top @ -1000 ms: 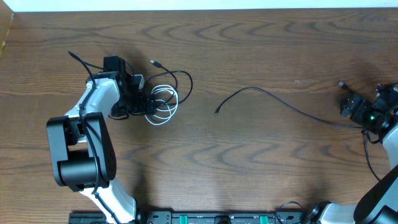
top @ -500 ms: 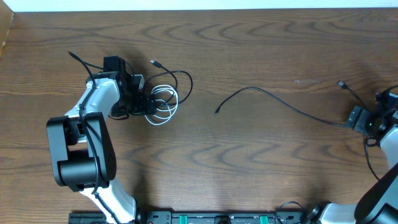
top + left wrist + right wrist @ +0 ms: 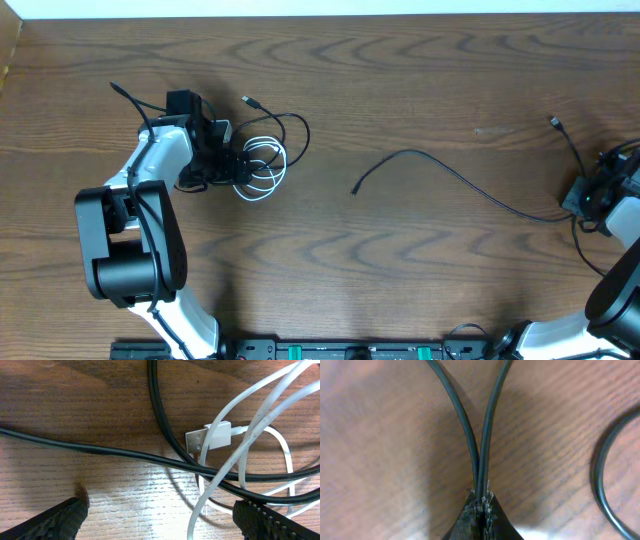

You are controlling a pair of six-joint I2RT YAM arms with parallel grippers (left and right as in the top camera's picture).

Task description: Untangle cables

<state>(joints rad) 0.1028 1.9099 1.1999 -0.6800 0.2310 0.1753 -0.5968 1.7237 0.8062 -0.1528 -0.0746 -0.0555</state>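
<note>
- Right gripper [image 3: 481,506], at the bench's right edge, is pinched tight on a doubled black cable [image 3: 450,172] that trails toward mid-bench.
- Left gripper [image 3: 162,519] is spread wide over the tangled white cable [image 3: 250,435], toward the left rear.

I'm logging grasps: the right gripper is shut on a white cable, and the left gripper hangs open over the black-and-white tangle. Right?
Not quite. The right gripper is shut on a black cable, doubled into two strands, not a white one; the right wrist view shows it. The left gripper does hang open over the tangle.
</note>
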